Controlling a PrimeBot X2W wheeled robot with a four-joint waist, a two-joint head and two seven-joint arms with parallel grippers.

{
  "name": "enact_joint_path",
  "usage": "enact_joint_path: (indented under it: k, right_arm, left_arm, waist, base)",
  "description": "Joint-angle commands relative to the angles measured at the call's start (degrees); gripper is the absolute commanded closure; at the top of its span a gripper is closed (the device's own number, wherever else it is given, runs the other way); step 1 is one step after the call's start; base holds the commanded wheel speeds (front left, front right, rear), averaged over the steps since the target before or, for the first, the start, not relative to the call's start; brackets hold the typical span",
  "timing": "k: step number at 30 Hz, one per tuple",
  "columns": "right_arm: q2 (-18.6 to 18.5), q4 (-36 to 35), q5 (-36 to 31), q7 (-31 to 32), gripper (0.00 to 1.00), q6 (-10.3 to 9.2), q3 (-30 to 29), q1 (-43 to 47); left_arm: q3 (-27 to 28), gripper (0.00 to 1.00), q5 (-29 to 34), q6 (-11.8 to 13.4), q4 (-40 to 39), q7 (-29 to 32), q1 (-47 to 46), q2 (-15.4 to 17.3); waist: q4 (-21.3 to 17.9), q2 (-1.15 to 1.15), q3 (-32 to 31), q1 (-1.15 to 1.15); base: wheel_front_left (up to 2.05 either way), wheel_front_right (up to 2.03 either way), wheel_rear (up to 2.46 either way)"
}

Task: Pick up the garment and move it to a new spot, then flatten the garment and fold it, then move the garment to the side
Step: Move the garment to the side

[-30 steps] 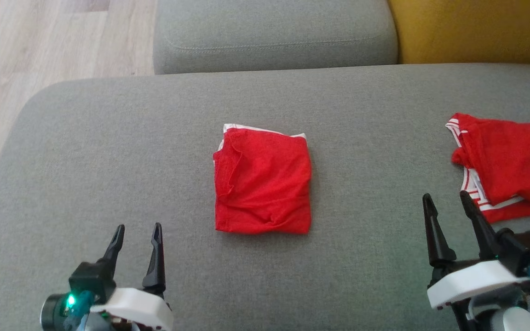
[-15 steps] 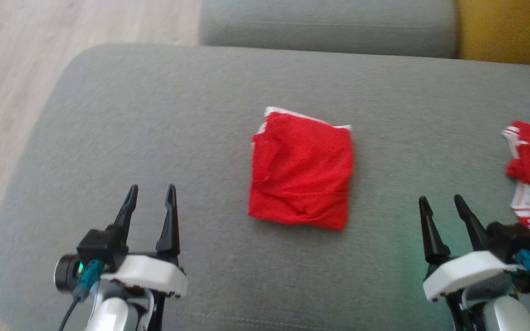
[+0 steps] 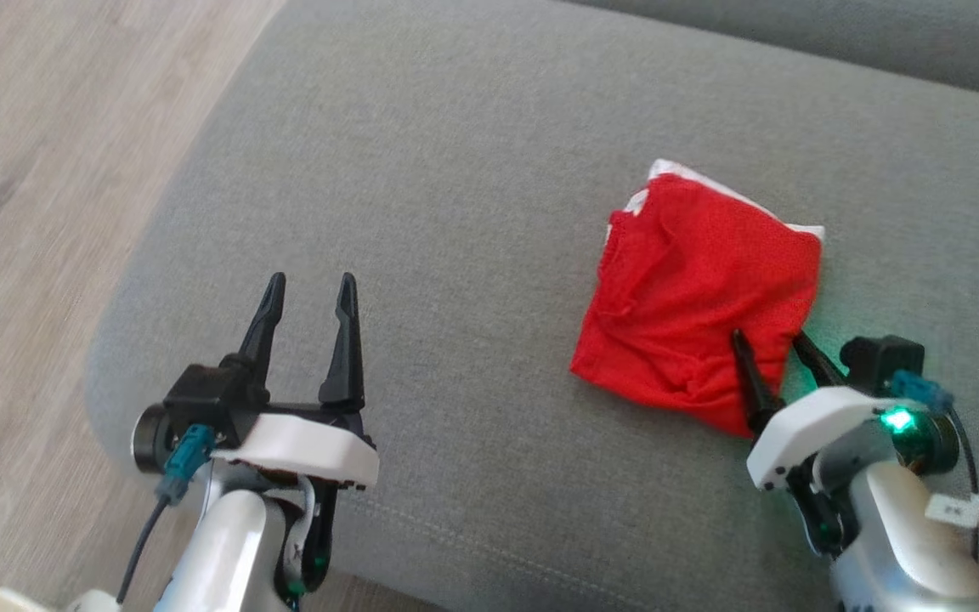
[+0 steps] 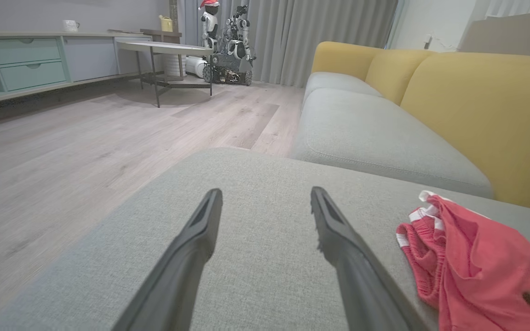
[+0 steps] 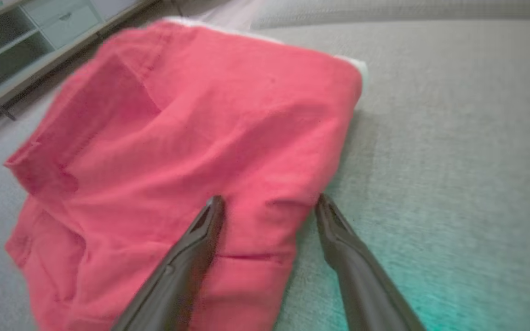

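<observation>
Right gripper (image 3: 768,337): low over grey seat cushion (image 3: 455,170), fingers spread wide, straddling near right corner of folded red garment (image 3: 693,289). One finger above fabric, other beside its edge; nothing gripped.
Left gripper (image 3: 311,282): fingers spread, empty, over bare cushion, well apart from garment.
Cushion's left edge borders wood floor (image 3: 48,170).
Yellow backrest (image 4: 476,115) behind.

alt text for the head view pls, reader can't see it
A folded red garment with white trim lies on a grey sofa cushion, with the open right gripper straddling its near right edge. The open left gripper hovers over bare cushion to the left, and pale wood floor runs along the left side.
</observation>
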Motion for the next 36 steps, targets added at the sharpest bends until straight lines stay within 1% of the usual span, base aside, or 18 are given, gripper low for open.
enact_joint_path:
  k: [1,4,7,8,9,10,11,14,17,18,23,31,36]
  right_arm:
    - [-0.68,0.17,0.31,0.13,0.00,-0.05,1.48,-2.20]
    - [-0.46,3.93,0.07,2.11,0.00,-0.05,0.69,-3.52]
    - [0.23,5.73,0.60,3.48,0.00,-0.05,1.02,-4.41]
    - [0.38,6.03,0.64,3.81,0.24,-0.05,1.44,-4.68]
    - [0.51,6.08,0.67,3.76,0.65,-0.05,1.94,-4.96]
    - [0.60,6.10,0.70,3.75,0.92,-0.05,2.52,-5.24]
    - [0.65,6.02,0.63,3.61,1.00,-0.05,3.22,-5.59]
    - [0.37,5.62,0.57,3.05,1.00,-0.05,5.26,-6.57]
    - [-0.91,4.71,0.36,2.68,1.00,-0.05,8.51,-7.70]
    - [-0.91,4.71,0.36,2.68,1.00,-0.05,8.51,-7.70]
    - [-4.41,1.12,1.66,2.35,1.00,-0.05,14.55,-8.15]
    - [-12.58,-7.99,4.27,3.45,1.00,-0.05,20.83,-7.43]
    - [-20.65,-13.51,6.28,5.27,1.00,-0.05,25.46,-8.35]
  left_arm:
    - [1.63,0.00,-0.08,-0.20,-1.88,-0.67,-2.96,0.24]
    - [1.46,0.00,0.39,-0.41,-1.99,-0.68,-2.92,0.07]
    - [1.55,0.00,0.87,-0.53,-2.02,-0.69,-2.98,-0.03]
    - [1.58,0.00,1.03,-0.57,-2.06,-0.69,-3.02,-0.06]
    - [1.60,0.00,1.17,-0.63,-2.05,-0.69,-3.04,-0.09]
    - [1.70,0.00,1.27,-0.74,-2.03,-0.69,-3.10,-0.10]
    - [1.80,0.00,1.35,-0.88,-2.01,-0.69,-3.21,-0.12]
    - [1.79,0.00,1.69,-1.25,-2.03,-0.69,-3.67,-0.18]
    - [1.95,0.00,1.93,-1.40,-2.33,-0.69,-4.07,-0.23]
    - [1.95,0.00,1.93,-1.40,-2.33,-0.69,-4.07,-0.23]
    - [2.72,0.00,2.31,-1.46,-2.84,-0.69,-4.17,-0.27]
    - [4.02,0.00,3.42,-1.74,-3.78,-0.70,-4.72,0.11]
    - [4.25,0.00,4.05,-2.27,-4.25,-0.70,-6.25,0.58]
  waist:
    - [0.91,0.00,1.06,0.00]
    - [0.38,0.00,1.26,0.00]
    - [-0.97,0.00,1.35,0.00]
    - [-1.51,0.00,1.34,0.00]
    - [-2.04,0.00,1.29,0.00]
    - [-2.62,0.00,1.33,0.00]
    - [-3.18,0.00,1.43,0.00]
    - [-4.64,0.00,1.71,0.00]
    - [-6.34,0.00,2.29,0.00]
    - [-6.34,0.00,2.29,0.00]
    - [-10.89,0.00,3.10,0.00]
    - [-21.29,0.00,4.71,0.00]
    - [-27.30,0.00,6.69,0.00]
  base:
    - [0.00,0.00,0.00]
    - [0.00,0.00,0.00]
    - [0.00,0.00,0.00]
    - [0.00,0.00,0.00]
    - [0.00,0.00,0.00]
    - [0.00,0.00,0.00]
    - [0.00,0.00,0.00]
    - [0.00,0.00,0.00]
    - [0.00,0.00,0.00]
    - [0.00,0.00,0.00]
    - [0.00,0.00,0.00]
    - [0.00,0.00,0.00]
    - [0.00,0.00,0.00]
